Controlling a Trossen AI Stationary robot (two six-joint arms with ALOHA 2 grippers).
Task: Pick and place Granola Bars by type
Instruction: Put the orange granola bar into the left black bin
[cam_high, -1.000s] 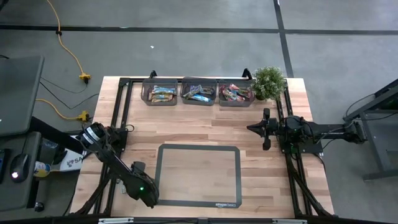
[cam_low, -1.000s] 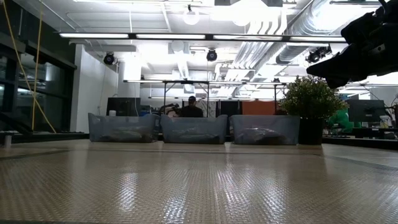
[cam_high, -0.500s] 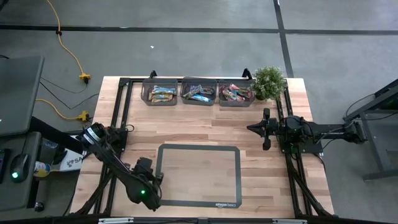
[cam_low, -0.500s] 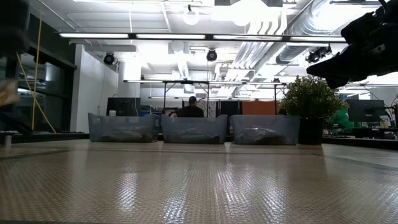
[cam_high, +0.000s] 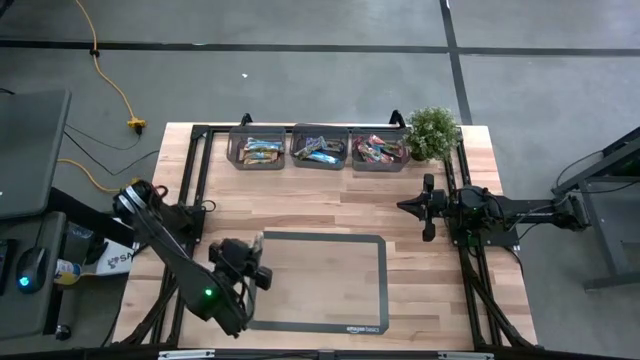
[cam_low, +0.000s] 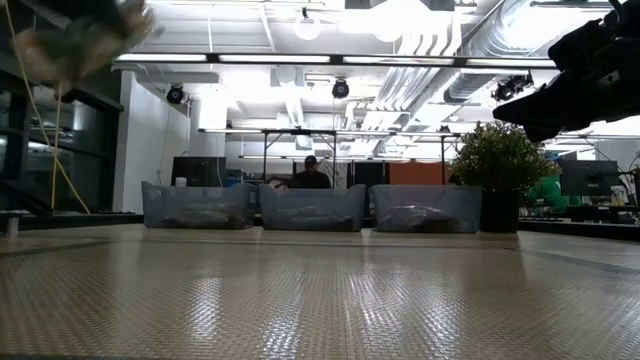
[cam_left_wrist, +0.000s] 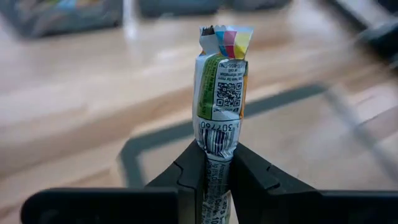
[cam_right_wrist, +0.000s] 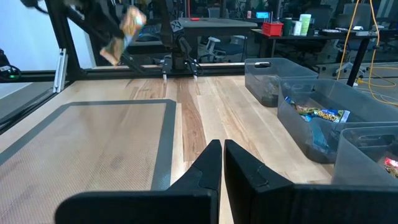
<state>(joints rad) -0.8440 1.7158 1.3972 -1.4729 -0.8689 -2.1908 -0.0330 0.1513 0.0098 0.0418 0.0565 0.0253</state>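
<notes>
My left gripper (cam_high: 250, 255) hangs above the far left corner of the dark-framed mat (cam_high: 385, 285), shut on one granola bar (cam_left_wrist: 221, 87). The bar has a white and green wrapper with a barcode, a QR code and a striped crimped end. It also shows in the right wrist view (cam_right_wrist: 124, 28) and, blurred, in the low view (cam_low: 80, 40). More granola bars lie in three clear bins (cam_high: 320, 150) at the far edge. My right gripper (cam_high: 405, 206) is shut, holds nothing, and stays level over the table's right side. My left gripper pinches the bar's barcode end (cam_left_wrist: 217, 140) between its two fingers. The bar runs on along the fingers, and its crimped end (cam_left_wrist: 225, 38) sticks out past the fingertips. The fingers slant down from the near left. The bar is clear of the table.
A small potted plant (cam_high: 432, 132) stands to the right of the bins. Black frame rails (cam_high: 203, 180) run along the table's left and right sides. Bare wood (cam_high: 320, 205) lies between the mat and the bins. A person (cam_low: 310, 175) sits in the room beyond the bins.
My left gripper has risen from the table's near left edge and gone toward the far edge, carrying the bar. It has tipped up from pointing steeply down to a forward slant. The bar has come into the low view at the upper left.
</notes>
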